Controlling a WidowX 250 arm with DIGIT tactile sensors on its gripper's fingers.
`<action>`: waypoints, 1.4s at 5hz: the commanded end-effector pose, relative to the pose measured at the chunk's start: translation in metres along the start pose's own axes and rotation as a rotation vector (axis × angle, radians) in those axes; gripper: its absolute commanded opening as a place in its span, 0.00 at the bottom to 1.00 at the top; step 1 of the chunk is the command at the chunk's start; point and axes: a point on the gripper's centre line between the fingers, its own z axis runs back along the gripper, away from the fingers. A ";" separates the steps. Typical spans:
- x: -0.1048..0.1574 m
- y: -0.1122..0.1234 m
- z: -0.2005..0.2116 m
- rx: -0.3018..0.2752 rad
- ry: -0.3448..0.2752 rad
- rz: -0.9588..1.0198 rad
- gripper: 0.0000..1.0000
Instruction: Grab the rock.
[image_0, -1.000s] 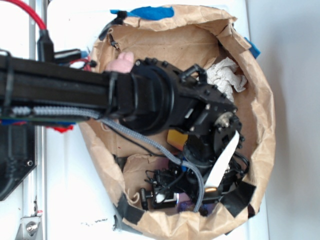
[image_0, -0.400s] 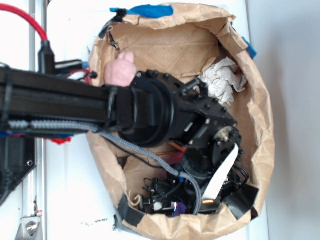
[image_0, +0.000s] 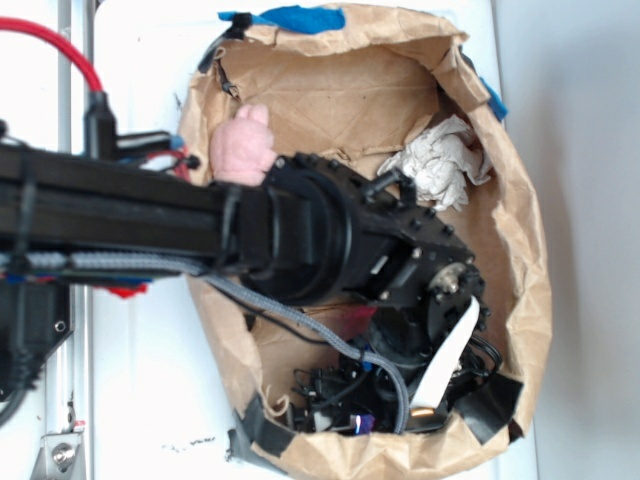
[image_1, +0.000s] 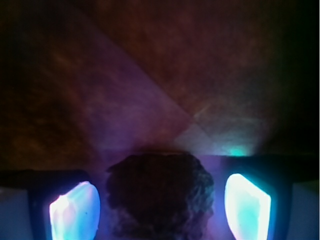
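Since the earlier frames the black arm (image_0: 300, 235) has shifted a little lower in the exterior view, so more of the pink soft toy (image_0: 243, 147) now shows above it and the orange piece once visible under the wrist is covered. The largest thing on the white worktop (image_0: 140, 400) is the brown paper bag (image_0: 520, 230), its rolled rim patched with blue tape (image_0: 300, 17) at the top and black tape (image_0: 490, 405) at the bottom. The arm reaches across the bag from the left, and its gripper (image_1: 160, 202) points down into the bag's lower part. Crumpled white paper (image_0: 440, 165) lies against the bag's upper right wall, well apart from the toy. In the wrist view the dark, rough rock (image_1: 160, 195) sits between the two glowing fingers (image_1: 75, 210), on the brown paper floor; the gripper stands fairly wide, with a gap visible on each side of the rock.
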 end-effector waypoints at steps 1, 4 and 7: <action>0.009 -0.002 -0.001 0.056 -0.008 -0.070 0.00; -0.003 -0.009 0.046 0.130 -0.019 0.026 0.00; -0.006 -0.028 0.134 0.279 -0.007 0.265 0.00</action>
